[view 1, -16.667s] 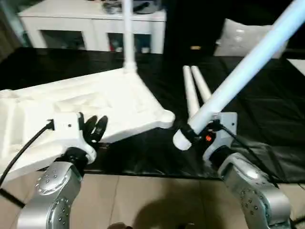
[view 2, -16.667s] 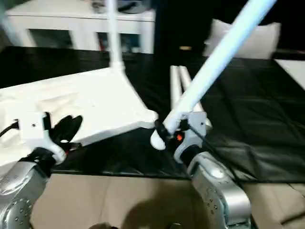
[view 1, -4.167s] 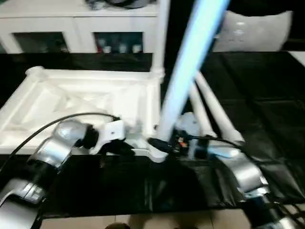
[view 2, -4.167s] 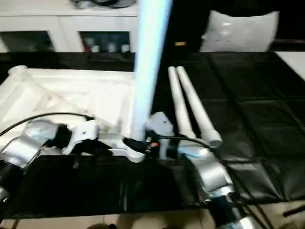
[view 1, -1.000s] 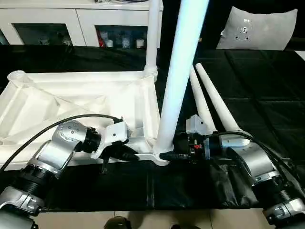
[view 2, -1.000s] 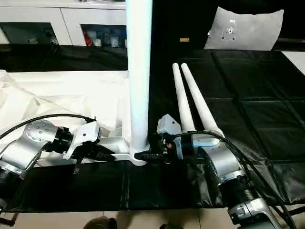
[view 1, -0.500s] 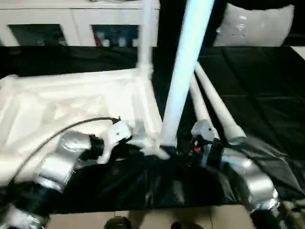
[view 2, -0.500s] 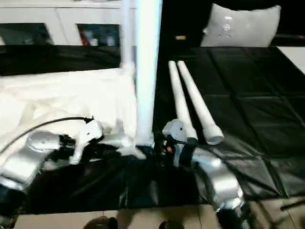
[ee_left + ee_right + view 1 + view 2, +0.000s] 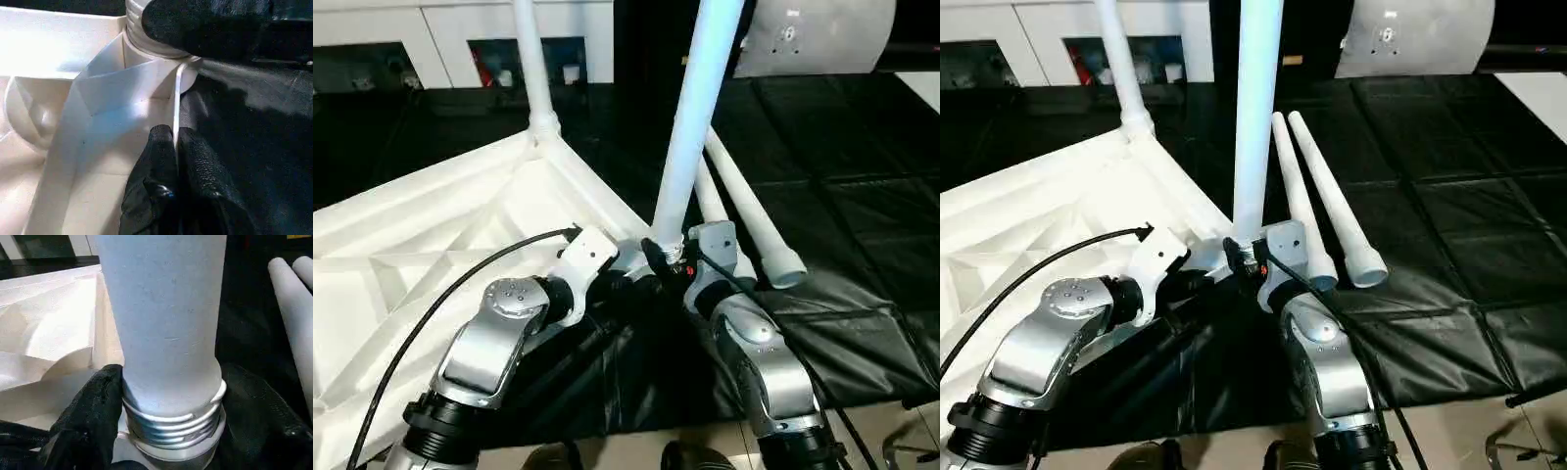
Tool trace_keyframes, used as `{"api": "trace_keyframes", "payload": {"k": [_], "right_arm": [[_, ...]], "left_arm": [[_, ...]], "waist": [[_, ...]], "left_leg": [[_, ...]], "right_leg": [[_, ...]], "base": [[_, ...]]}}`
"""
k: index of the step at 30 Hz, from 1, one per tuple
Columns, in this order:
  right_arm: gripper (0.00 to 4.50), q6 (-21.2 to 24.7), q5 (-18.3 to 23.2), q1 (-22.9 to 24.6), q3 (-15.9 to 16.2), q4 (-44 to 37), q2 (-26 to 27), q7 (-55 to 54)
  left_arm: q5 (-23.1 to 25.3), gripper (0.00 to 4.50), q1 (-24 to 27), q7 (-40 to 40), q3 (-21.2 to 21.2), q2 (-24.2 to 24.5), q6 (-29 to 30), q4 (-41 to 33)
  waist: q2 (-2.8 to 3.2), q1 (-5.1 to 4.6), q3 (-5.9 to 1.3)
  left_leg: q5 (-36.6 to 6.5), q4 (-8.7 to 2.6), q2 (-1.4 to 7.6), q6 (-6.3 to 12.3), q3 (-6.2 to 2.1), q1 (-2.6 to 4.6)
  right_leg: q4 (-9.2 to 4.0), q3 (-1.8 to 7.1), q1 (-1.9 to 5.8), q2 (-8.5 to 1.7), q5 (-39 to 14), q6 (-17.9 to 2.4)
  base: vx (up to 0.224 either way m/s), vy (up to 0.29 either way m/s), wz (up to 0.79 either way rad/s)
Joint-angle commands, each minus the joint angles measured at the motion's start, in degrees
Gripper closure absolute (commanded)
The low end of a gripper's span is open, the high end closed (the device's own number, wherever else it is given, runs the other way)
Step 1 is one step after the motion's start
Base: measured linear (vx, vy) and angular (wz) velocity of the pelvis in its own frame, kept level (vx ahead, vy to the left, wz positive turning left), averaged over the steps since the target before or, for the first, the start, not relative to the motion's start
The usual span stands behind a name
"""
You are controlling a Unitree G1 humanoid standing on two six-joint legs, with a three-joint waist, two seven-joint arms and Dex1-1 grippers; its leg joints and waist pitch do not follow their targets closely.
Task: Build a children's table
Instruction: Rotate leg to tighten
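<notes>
Lying ribs-up on the black mat [image 9: 862, 225], the white tabletop [image 9: 431, 245] carries two upright legs [image 9: 700, 108]; two more [image 9: 1327, 211] lie beside it. Left gripper [image 9: 176, 147] pinches its rim; right gripper [image 9: 168, 396] clasps the near leg's threaded base.

The rectangular plastic tabletop [image 9: 431, 235] is plain white with a ribbed underside, and the long cylindrical tube legs [image 9: 1332, 206] are white, the upright one [image 9: 700, 108] tinged pale blue. Under them lies a glossy black sheet [image 9: 1449, 196] creased into squares. Both forearms [image 9: 489, 343] are silver, with black fingers [image 9: 161, 196].
</notes>
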Motion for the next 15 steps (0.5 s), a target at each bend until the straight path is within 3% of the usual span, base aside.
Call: {"api": "trace_keyframes", "payload": {"k": [1, 2, 3, 4, 6, 7, 9, 11, 14, 15], "right_arm": [[1.02, 2.1, 1.1, 1.8, 7.6, 3.7, 0.7, 4.7], [0.87, 2.0, 1.6, 1.8, 6.5, 3.4, -0.3, 5.4], [0.72, 1.5, 2.1, 1.8, 5.2, 2.6, -1.5, 6.3], [0.64, 1.3, 3.1, 1.8, 3.9, 1.7, -2.9, 8.0], [0.57, 1.0, 3.8, 1.8, 2.9, 1.0, -4.3, 9.6], [0.35, 0.0, 4.3, 1.8, 2.3, 0.5, -5.6, 11.5], [0.35, -0.7, 6.1, 1.8, 1.6, -1.0, -8.5, 16.1], [0.07, -1.4, 7.8, 1.8, 1.0, -2.2, -11.1, 19.9], [0.03, -2.1, 9.6, 1.4, 0.8, -3.8, -15.1, 25.5], [0.03, -1.7, 11.2, 0.6, 0.7, -4.5, -18.7, 30.8]], "left_arm": [[-1.3, 4.5, -1.1, -0.5, -2.8, -1.3, -2.1, 0.3], [-1.6, 4.5, -1.0, -1.5, -2.5, -0.5, -2.5, 0.3], [-1.4, 4.5, -0.8, -2.5, -2.1, 0.7, -3.0, 0.5], [-1.5, 4.5, -0.7, -3.7, -1.6, 1.9, -3.6, 0.9], [-1.6, 4.5, -0.7, -4.5, -1.3, 3.1, -4.1, 1.3], [-1.7, 4.5, -0.7, -5.2, -1.2, 4.4, -4.9, 1.9], [-2.1, 4.5, -0.7, -7.2, -0.9, 6.5, -6.7, 3.3], [-2.7, 4.5, -0.7, -9.4, -0.6, 8.1, -9.1, 4.4], [-3.7, 4.5, -0.9, -13.6, -0.5, 10.4, -12.3, 5.5], [-3.6, 4.5, -1.2, -17.4, -1.4, 13.2, -15.0, 6.5]], "waist": [[-0.14, 0.04, -2.83], [-0.12, 0.06, -2.8], [-0.1, 0.14, -2.74], [-0.36, 0.07, -3.37], [-0.13, 0.18, -3.5], [-0.11, 0.27, -4.02], [-0.27, 0.14, -4.25], [-0.29, 0.32, -4.24], [-0.33, 0.53, -4.39], [-0.47, 0.68, -4.36]], "left_leg": [[-7.5, -3.56, 4.08, 3.16, -1.59, 0.37], [-5.1, -3.38, 3.91, 3.96, -1.58, -0.06], [-4.8, -3.33, 3.88, 4.39, -1.55, -0.04], [-4.1, -3.03, 3.86, 5.13, -1.52, -0.05], [-3.8, -2.87, 3.94, 5.91, -1.47, -0.07], [-2.6, -2.51, 3.97, 6.28, -1.45, -0.07], [-1.7, -2.33, 3.93, 7.21, -1.44, -0.14], [-2.2, -2.12, 4.01, 7.65, -1.33, -0.18], [-4.1, -1.98, 4.1, 7.06, -1.34, -0.05], [-5.0, -1.92, 4.09, 6.9, -1.28, 0.01]], "right_leg": [[-3.79, 3.36, 1.88, -4.95, -4.0, -10.5], [-3.38, 3.25, 2.24, -5.0, -0.3, -11.5], [-3.39, 3.19, 2.23, -4.99, 0.4, -11.8], [-3.06, 3.12, 2.82, -5.06, 1.6, -12.4], [-2.99, 3.04, 2.84, -5.1, 1.9, -13.1], [-2.59, 2.98, 2.95, -5.09, 3.8, -13.8], [-2.29, 2.83, 3.16, -4.91, 5.7, -14.5], [-2.3, 2.84, 3.14, -5.03, 5.0, -15.3], [-2.3, 2.86, 3.12, -5.06, 1.0, -15.3], [-2.44, 2.92, 3.07, -5.09, -0.5, -15.1]], "base": [[0.0, 0.0, 0.0], [0.0, 0.0, 0.0], [0.0, 0.0, 0.0], [0.0, 0.0, 0.0], [0.0, 0.0, 0.0], [0.0, 0.0, 0.0], [0.0, 0.0, 0.0], [0.0, 0.0, 0.0], [0.0, 0.0, 0.0], [0.0, 0.0, 0.0]]}}
